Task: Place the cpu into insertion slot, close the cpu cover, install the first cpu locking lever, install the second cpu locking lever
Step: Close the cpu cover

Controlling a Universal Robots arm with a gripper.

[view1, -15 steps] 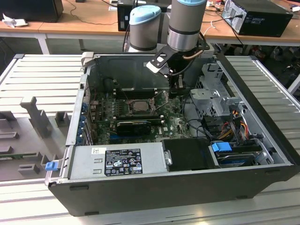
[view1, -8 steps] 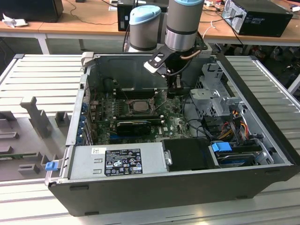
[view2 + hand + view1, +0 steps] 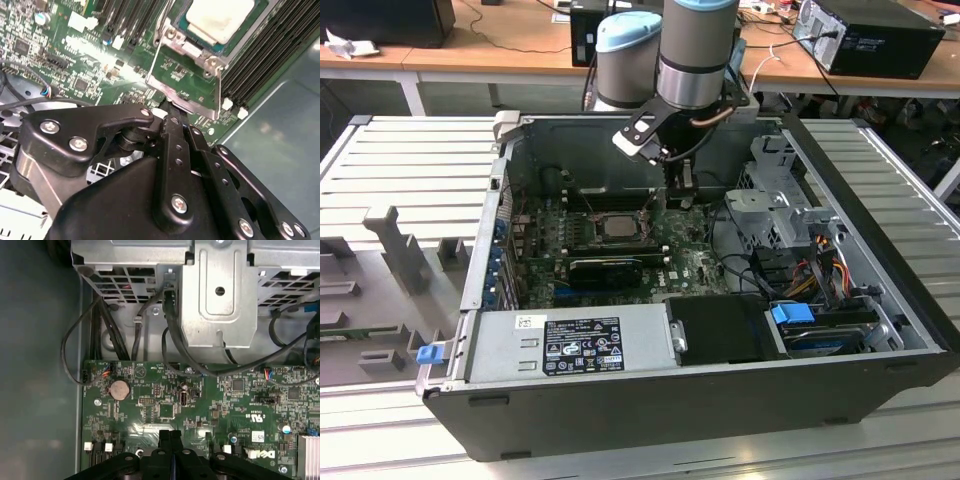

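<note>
Cpu (image 3: 220, 17): flat square chip, pale silver top w/ teal-green rim, lying level in the insertion slot (image 3: 590, 229), a little way beyond the claw (image 3: 169, 114) tips in second wrist view. Cpu cover (image 3: 196, 48): dull silver metal frame, standing open beside chip, green board showing thru its window. Cover's near edge is closest to the claw.

I see the cpu (image 3: 217, 17) lying on the motherboard (image 3: 75, 60) inside the case (image 3: 650, 410). The cpu cover (image 3: 186, 97) stands open just beside it, between the cpu and the gripper (image 3: 167, 107), whose tip is still a little short of the cover's outer edge. The drive cage (image 3: 775, 200) sits at the exterior view's right of the board
</note>
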